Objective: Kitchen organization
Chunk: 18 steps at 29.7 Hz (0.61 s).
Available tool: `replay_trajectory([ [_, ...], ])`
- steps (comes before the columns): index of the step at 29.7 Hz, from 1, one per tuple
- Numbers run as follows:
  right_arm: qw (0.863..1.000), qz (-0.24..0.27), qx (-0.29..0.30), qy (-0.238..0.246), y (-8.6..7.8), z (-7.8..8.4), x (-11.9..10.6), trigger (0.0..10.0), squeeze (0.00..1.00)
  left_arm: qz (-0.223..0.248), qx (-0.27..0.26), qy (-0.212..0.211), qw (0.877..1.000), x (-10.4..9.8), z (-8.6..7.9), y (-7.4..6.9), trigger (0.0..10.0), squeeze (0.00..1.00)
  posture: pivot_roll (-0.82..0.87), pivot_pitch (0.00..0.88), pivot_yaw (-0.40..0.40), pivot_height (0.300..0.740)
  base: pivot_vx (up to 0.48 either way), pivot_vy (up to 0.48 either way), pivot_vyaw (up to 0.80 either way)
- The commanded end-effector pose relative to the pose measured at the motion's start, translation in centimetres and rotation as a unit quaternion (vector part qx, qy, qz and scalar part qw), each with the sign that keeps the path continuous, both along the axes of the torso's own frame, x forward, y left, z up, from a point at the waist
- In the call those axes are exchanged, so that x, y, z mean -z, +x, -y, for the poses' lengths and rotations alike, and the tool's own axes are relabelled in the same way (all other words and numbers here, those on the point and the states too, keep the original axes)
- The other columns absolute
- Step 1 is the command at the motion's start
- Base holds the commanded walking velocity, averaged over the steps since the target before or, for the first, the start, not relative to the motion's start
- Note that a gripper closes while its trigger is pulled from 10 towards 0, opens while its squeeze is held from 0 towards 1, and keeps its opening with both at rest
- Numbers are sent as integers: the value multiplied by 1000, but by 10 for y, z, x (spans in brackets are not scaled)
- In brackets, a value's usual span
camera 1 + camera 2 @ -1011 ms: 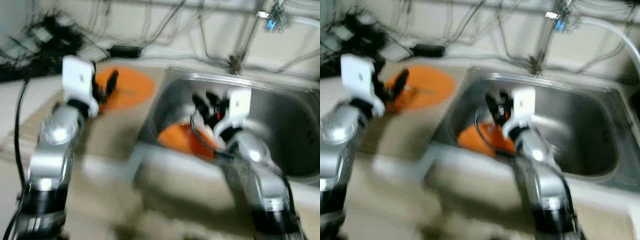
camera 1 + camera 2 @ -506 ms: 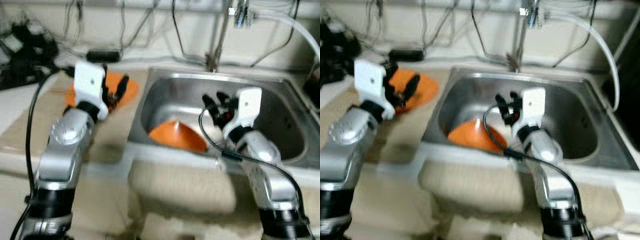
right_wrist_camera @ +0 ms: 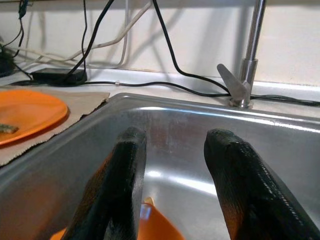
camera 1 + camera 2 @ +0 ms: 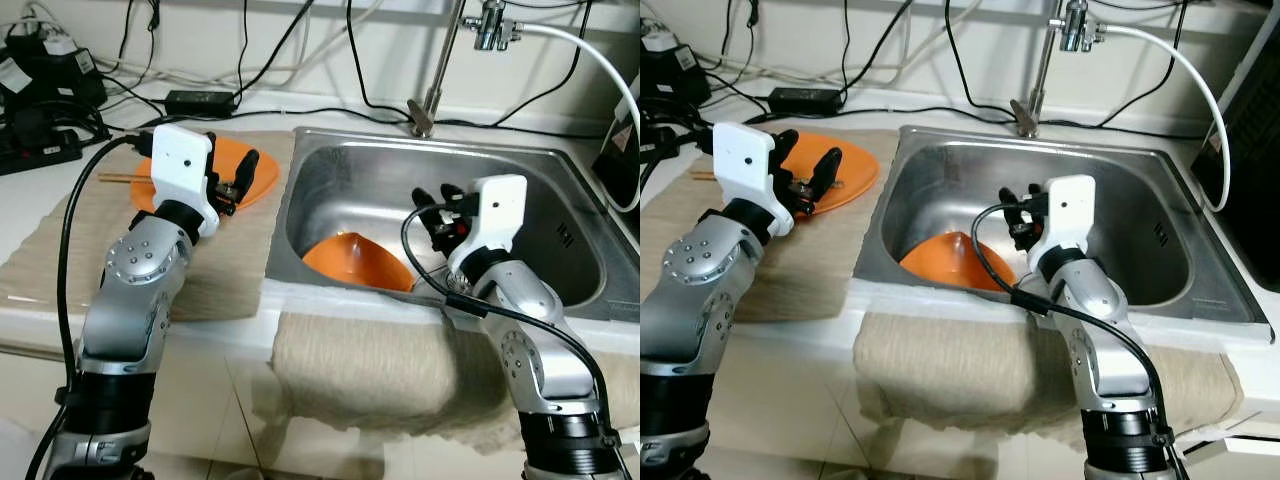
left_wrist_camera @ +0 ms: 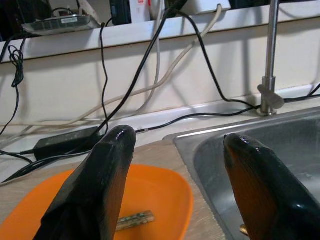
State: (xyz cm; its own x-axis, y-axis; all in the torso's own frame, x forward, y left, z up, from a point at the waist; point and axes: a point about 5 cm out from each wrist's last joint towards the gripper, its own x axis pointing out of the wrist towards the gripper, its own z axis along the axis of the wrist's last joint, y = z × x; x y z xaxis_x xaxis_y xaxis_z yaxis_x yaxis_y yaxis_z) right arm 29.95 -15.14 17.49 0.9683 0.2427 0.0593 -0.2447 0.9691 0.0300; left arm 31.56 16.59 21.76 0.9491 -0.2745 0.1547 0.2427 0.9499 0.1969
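Bowl [image 4: 358, 264] lies just left and below my right pincer [image 4: 437, 213], fingers apart, empty; left pincer [image 4: 228, 178] wide over plate [image 4: 850, 165]

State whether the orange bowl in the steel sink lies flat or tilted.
Tilted: the orange bowl leans against the steel sink's near wall, one rim raised.

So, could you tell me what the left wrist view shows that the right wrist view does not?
Left wrist view: the left tool, fingers apart, above the orange plate, and a shelf of devices up the wall. Right wrist view: the right tool, fingers apart, over the sink, with the orange bowl below. Shared: plate, black adapter, faucet post, sink, cables.
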Motion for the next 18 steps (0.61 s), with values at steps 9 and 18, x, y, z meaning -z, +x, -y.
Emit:
replay_trajectory([
  [9, 1000, 10, -13, -7, 0, -2, -7, 10000, 0, -3, -7, -3, 1000, -1, 0, 2, 10000, 0, -44, 0, -6, 740, 0, 426, -422],
  [18, 998, -9, -47, -29, -3, -8, 2, 10000, 0, -4, 8, 3, 1000, 5, 7, -6, 10000, 0, -39, 0, -23, 740, 0, 275, 0],
])
